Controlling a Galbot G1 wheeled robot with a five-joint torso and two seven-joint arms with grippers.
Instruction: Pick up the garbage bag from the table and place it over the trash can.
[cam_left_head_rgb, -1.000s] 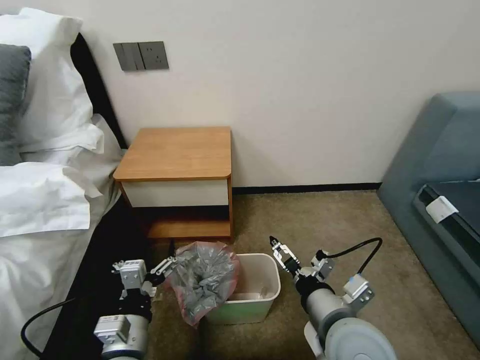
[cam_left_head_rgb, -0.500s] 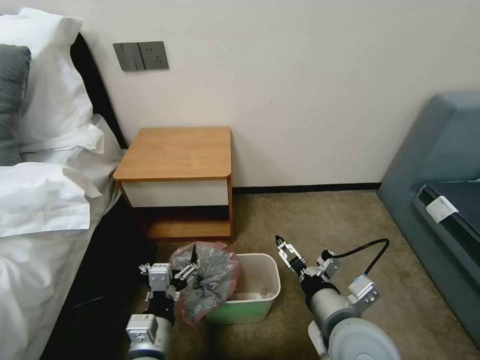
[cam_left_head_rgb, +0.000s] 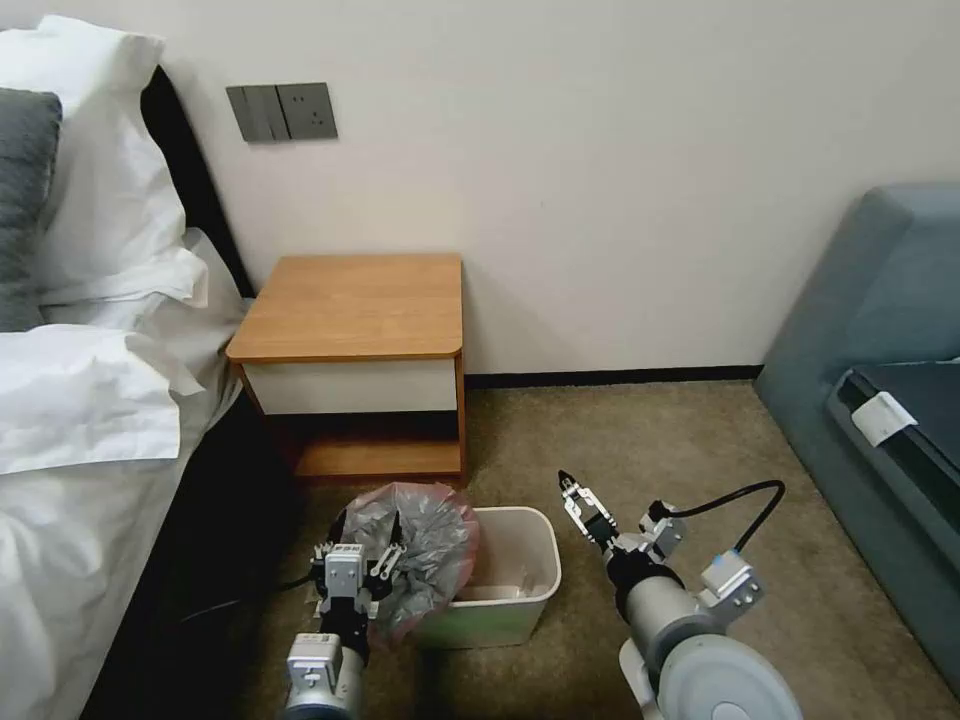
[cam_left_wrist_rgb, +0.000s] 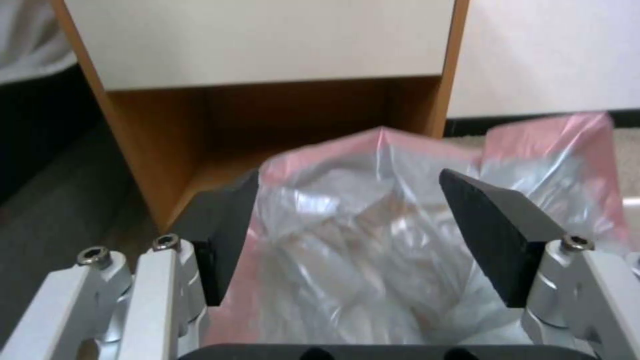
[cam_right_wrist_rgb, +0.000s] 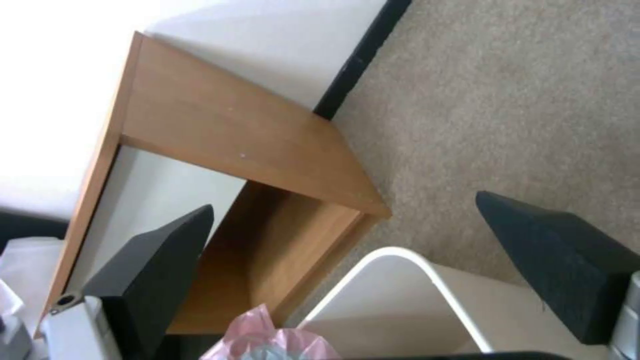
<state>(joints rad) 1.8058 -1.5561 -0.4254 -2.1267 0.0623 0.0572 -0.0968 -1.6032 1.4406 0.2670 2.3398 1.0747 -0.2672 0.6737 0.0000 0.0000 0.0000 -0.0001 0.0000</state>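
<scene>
We note the garbage bag (cam_left_head_rgb: 415, 555), crinkled grey with a pinkish-red edge, draped over the left end of the trash can (cam_left_head_rgb: 520, 585), which stands on the carpet (cam_left_head_rgb: 640, 440) just in front of the table (cam_left_head_rgb: 355, 305). The bag's bulk bunches above the rim and hangs down the outer left wall; the right part of the can's mouth is uncovered. Our left gripper (cam_left_head_rgb: 362, 552) sits against the bag's near left side; in the left wrist view its jaws stand wide apart with the bag (cam_left_wrist_rgb: 373, 240) between the fingers (cam_left_wrist_rgb: 223, 235), not pinched. Our right gripper (cam_left_head_rgb: 575, 500) hovers just beside the can's right rim, clear of it, jaws spread wide and holding nothing. The table top carries nothing. Bed (cam_left_head_rgb: 90, 400) at left, sofa (cam_left_head_rgb: 880, 330) at right.
</scene>
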